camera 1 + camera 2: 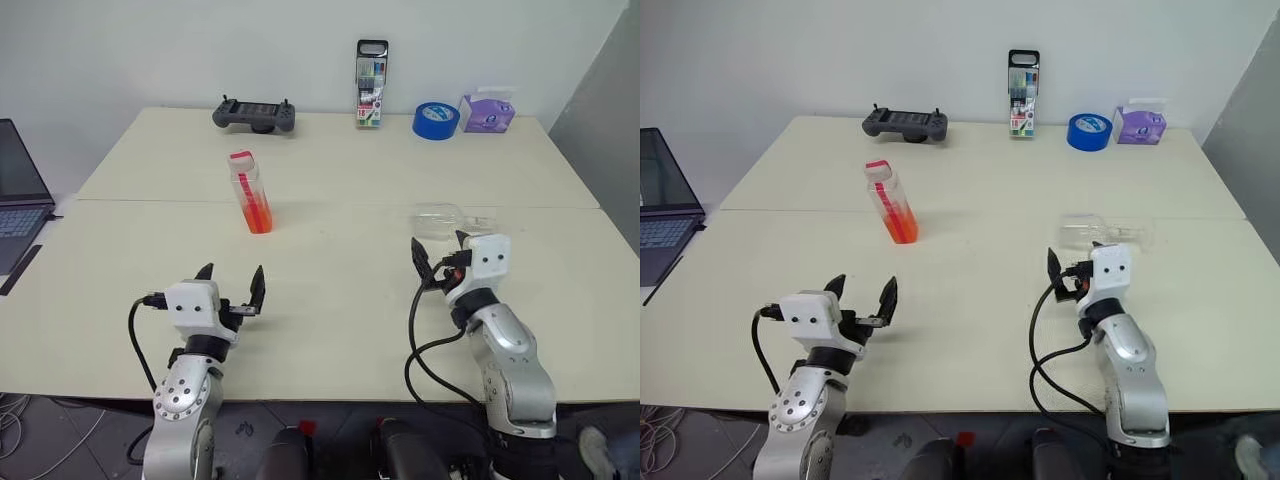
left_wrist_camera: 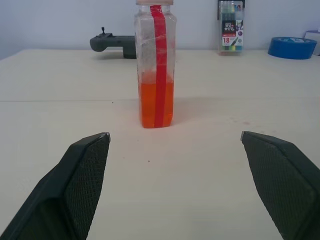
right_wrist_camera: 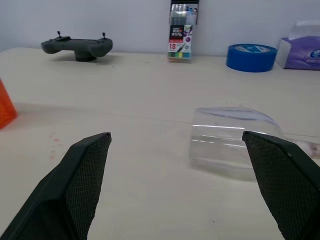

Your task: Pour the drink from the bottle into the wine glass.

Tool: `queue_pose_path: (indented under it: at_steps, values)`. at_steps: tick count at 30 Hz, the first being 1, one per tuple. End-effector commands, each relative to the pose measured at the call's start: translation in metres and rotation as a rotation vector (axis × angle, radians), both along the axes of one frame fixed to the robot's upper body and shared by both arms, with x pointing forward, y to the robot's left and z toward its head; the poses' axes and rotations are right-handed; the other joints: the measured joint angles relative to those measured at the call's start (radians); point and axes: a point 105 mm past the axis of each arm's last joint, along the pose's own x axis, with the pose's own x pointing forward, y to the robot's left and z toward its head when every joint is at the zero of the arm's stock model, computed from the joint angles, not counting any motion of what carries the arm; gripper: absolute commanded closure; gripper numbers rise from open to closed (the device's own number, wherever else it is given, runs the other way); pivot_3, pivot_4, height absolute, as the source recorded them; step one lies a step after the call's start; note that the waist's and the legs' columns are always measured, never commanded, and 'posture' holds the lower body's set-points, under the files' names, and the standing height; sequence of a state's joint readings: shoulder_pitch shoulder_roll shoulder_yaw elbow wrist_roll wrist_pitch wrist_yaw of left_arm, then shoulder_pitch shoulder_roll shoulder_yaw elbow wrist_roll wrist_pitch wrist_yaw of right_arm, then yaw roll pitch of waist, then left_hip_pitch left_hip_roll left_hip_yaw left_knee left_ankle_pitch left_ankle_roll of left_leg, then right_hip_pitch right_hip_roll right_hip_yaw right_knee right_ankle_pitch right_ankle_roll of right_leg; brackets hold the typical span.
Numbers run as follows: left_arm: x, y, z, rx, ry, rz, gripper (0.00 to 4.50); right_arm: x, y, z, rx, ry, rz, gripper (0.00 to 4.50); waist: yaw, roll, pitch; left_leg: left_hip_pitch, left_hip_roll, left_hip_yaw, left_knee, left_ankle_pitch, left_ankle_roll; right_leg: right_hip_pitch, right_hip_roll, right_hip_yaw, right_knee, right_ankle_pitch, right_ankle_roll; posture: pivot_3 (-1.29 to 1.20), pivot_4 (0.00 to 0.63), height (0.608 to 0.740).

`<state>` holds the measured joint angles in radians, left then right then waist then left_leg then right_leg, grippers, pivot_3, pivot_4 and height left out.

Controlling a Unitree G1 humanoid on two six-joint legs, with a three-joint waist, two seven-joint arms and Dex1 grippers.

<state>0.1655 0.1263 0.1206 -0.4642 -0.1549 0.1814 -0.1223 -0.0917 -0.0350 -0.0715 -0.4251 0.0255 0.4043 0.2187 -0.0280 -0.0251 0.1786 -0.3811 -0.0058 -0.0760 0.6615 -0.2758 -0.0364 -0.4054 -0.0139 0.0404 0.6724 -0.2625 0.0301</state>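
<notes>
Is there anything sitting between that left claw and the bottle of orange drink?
Nothing visible: only bare table lies between the open left gripper and the upright bottle. The wine glass lies on its side ahead of the right gripper.

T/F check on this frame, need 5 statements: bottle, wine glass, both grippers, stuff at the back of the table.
1. The bottle stands upright with its cap on. True.
2. The wine glass stands upright. False: it lies on its side on the table, just beyond the right gripper.
3. The left gripper is shut on the bottle. False: it is open, short of the bottle, holding nothing.
4. The right gripper is open. True.
5. The blue tape roll sits between the pen case and the purple tissue box. True.
</notes>
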Motion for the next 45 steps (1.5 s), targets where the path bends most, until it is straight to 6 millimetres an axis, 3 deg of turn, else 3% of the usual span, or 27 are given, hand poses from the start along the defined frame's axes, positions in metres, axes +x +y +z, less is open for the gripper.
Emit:
queue_pose_path:
  at_steps: [1,19,25,28,30,36,45]
  values:
    - [0.0,0.003,0.016,0.034,-0.042,0.057,0.02,-0.005,0.001,0.009,-0.016,-0.057,-0.006,0.0,-0.001,0.0,0.0,0.0,0.0,0.0,0.0,0.0,0.0,0.0,0.0,0.0,0.0,0.0,0.0,0.0,0.15,0.74]
    - [0.032,-0.01,0.021,-0.015,-0.076,0.046,0.02,0.009,0.034,0.03,-0.095,-0.127,0.233,0.0,0.0,0.0,0.0,0.0,0.0,0.001,0.0,0.0,0.0,0.0,0.004,0.0,0.0,0.001,-0.002,0.0,0.15,0.74]
    - [0.059,-0.01,0.05,0.019,-0.13,0.063,0.02,0.016,0.078,0.057,-0.162,-0.154,0.475,0.0,-0.001,0.0,0.0,0.001,0.0,0.001,0.001,0.0,0.0,0.0,0.005,-0.002,0.001,0.0,0.0,0.0,0.15,0.74]
    - [0.073,-0.005,0.058,0.018,-0.1,0.075,0.02,0.005,0.109,0.068,-0.194,-0.126,0.713,0.0,-0.001,0.0,0.0,0.001,0.0,0.0,0.0,0.0,0.0,0.0,0.006,-0.003,0.001,0.003,-0.004,0.0,0.15,0.74]
    - [0.082,0.002,0.067,0.021,-0.106,0.115,0.02,0.004,0.12,0.079,-0.189,-0.136,0.786,0.0,-0.001,0.0,0.0,0.0,0.0,-0.001,0.0,0.0,0.0,0.0,0.006,-0.003,0.001,0.003,-0.005,0.0,0.15,0.74]
    - [0.112,0.002,0.077,-0.001,-0.096,0.141,0.02,0.013,0.129,0.095,-0.183,-0.163,0.82,0.0,0.002,-0.001,0.0,-0.001,-0.001,-0.002,0.0,0.0,0.0,-0.001,0.004,-0.004,0.001,0.003,-0.005,0.0,0.15,0.74]
    - [0.135,-0.013,0.077,-0.004,-0.088,0.064,0.02,0.016,0.13,0.101,-0.183,-0.183,0.826,0.0,0.001,-0.001,0.001,-0.002,-0.002,0.0,0.0,0.0,-0.001,-0.002,-0.002,-0.004,0.001,0.003,-0.005,0.0,0.15,0.74]
